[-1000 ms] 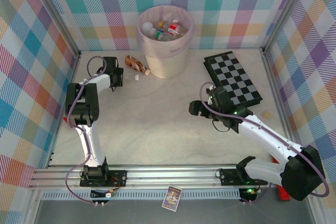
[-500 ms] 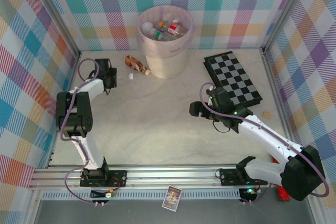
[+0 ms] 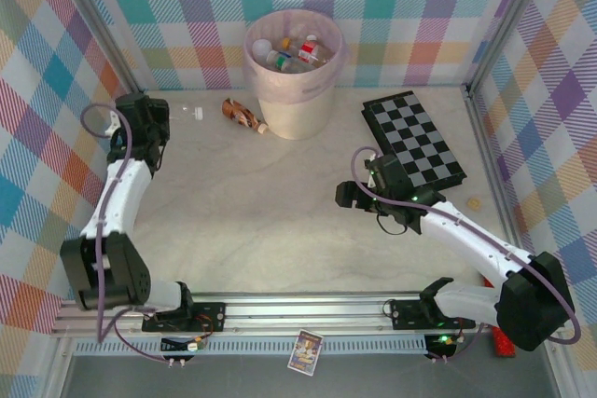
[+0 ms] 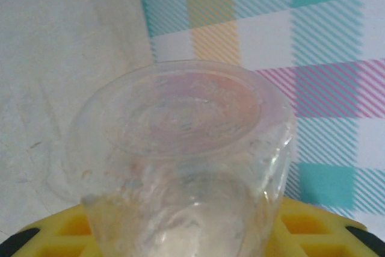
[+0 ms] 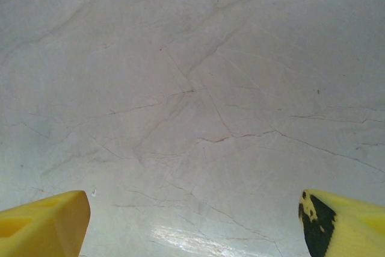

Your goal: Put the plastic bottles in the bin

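A clear plastic bottle (image 4: 180, 148) sits base-first between my left gripper's yellow fingers (image 4: 313, 224), close to the camera. From above, my left gripper (image 3: 171, 116) is shut on this bottle (image 3: 191, 114) near the back left corner, by the left wall. A brown-orange bottle (image 3: 244, 116) lies on the table against the foot of the bin (image 3: 297, 104). The pale, pink-lined bin holds several bottles (image 3: 297, 51). My right gripper (image 3: 343, 195) hovers open over bare table at centre right, with nothing between its fingers (image 5: 42, 227).
A black-and-white checkerboard (image 3: 412, 137) lies at the back right, just beyond the right gripper. A small tan piece (image 3: 474, 202) rests near the right wall. Plaid walls close the table in on three sides.
My left arm has swung away from the bin toward the left wall, carrying the clear bottle, and its jaws have closed tighter. The right arm has not moved.
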